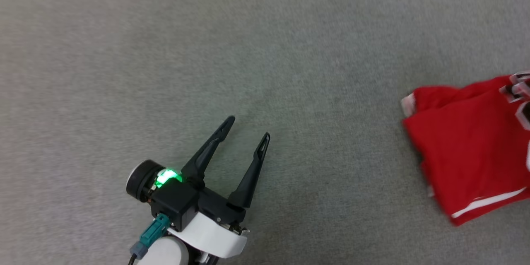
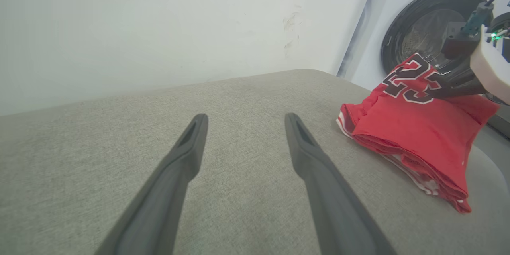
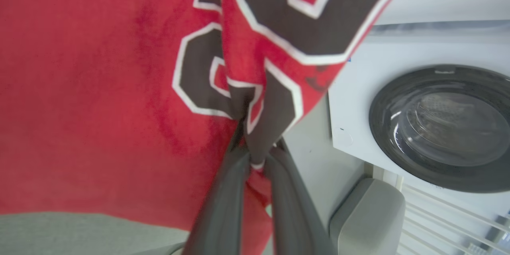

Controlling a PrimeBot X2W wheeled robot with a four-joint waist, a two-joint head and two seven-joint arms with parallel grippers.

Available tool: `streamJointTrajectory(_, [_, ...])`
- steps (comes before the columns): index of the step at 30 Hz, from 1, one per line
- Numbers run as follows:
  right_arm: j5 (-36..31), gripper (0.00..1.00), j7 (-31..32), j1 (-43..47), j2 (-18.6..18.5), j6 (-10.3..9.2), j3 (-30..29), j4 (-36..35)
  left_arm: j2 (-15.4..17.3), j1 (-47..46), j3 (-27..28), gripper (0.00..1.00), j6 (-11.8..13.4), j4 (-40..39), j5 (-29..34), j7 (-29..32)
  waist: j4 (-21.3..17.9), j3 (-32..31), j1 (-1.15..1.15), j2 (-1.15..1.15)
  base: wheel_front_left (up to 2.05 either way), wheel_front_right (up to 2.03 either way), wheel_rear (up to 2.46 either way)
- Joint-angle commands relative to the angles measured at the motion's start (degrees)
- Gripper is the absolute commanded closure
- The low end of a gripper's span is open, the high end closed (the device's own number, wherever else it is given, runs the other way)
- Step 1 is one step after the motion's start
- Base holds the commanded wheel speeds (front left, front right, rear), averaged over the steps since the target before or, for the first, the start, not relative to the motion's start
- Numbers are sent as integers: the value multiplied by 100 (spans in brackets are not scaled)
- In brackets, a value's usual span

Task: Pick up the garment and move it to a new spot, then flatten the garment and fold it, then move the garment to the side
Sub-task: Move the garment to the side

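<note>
Two dark tapered fingers of your right gripper (image 3: 258, 161) pinch the one soft red garment (image 3: 99, 107) between them; your left gripper (image 1: 248, 128) stands spread, empty, garment well to its right on coarse grey fabric (image 1: 165, 49).

One garment (image 1: 468, 145) lies at three o'clock in the head view, the sole piece of clothing. It bears two numerals (image 2: 412, 81). There are two grippers: the left gripper (image 1: 248, 128) at seven o'clock in the head view, and the right gripper (image 3: 257, 155) at six o'clock in its own wrist view. Each has two dark fingers (image 2: 179, 167), four in all. One washing machine (image 3: 358, 87) stands at three o'clock in the right wrist view, with one round door (image 3: 442, 127). One green light (image 1: 167, 176) glows on the left wrist.
</note>
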Motion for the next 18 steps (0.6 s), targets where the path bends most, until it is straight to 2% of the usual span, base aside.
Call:
streamJointTrajectory(1, [-118,100,-169,-196,-139,-7,-232,192,96,-197,-36,0,-10,-55,22,-11,-374,558,-1,0,0,0,0])
streamJointTrajectory(6, [-351,100,-603,-363,-260,-7,-934,905,283,-540,-103,0,-10,-223,53,-11,-491,1050,-1,0,0,0,0])
streamJointTrajectory(14, [-867,100,-1538,-553,48,-8,-2090,2043,485,-840,-144,0,-10,-492,72,-11,-477,1517,-1,0,0,0,0])
streamJointTrajectory(18, [-1138,100,-1898,-596,257,-7,-2368,2405,554,-904,-156,0,-10,-552,80,-11,-442,1626,-1,0,0,0,0])
